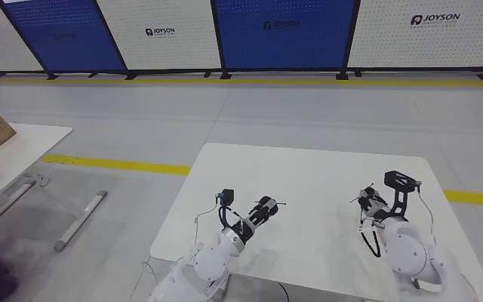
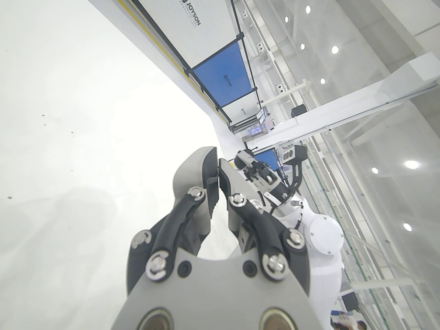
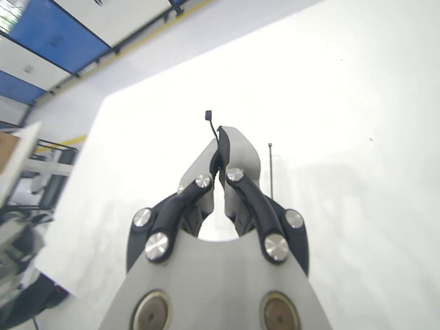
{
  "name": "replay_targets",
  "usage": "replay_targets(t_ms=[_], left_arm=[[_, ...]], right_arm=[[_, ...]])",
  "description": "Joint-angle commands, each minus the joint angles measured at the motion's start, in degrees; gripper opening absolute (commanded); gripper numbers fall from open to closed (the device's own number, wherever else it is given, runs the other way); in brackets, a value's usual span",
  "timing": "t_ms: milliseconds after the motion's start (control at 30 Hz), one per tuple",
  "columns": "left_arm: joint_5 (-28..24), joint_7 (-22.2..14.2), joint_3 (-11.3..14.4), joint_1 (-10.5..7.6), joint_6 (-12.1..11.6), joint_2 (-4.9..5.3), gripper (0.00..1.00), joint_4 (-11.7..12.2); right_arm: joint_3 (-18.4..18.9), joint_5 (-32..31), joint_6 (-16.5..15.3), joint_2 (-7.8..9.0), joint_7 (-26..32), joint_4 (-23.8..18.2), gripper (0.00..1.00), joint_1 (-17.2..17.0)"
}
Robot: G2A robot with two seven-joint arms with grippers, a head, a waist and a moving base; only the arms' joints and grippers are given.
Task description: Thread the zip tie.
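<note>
The white tabletop (image 1: pixel 317 170) takes most of the lower half of the top view. Left of centre there, the left pincer (image 1: pixel 268 204) is pressed together; whether something thin sits between its pads I cannot tell. The right pincer (image 1: pixel 367 199) is at the lower right, well apart from it, and is pinching the black zip tie (image 3: pixel 210 123). The tie's small square head sticks out past the fingertips, with its long axis along the fingers. I judge this head must meet the left pincer next.
</note>
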Motion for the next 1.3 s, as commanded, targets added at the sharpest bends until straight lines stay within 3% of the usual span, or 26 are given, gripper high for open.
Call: replay_targets(t_ms=[0,67,133,1267], left_arm=[[0.0,0.0,0.0,0.0,0.0,0.0,0.0,0.0],[0.0,0.0,0.0,0.0,0.0,0.0,0.0,0.0],[0.0,0.0,0.0,0.0,0.0,0.0,0.0,0.0],[0.0,0.0,0.0,0.0,0.0,0.0,0.0,0.0]], right_arm=[[1.04,2.12,0.0,-0.41,-6.34,-1.97,0.0,-2.42],[1.58,3.15,0.0,-0.88,-12.54,-3.5,0.0,-5.0],[1.52,3.56,0.0,-1.2,-14.73,-3.81,0.0,-6.57],[1.52,3.56,0.0,-1.2,-14.73,-3.81,0.0,-6.57]])
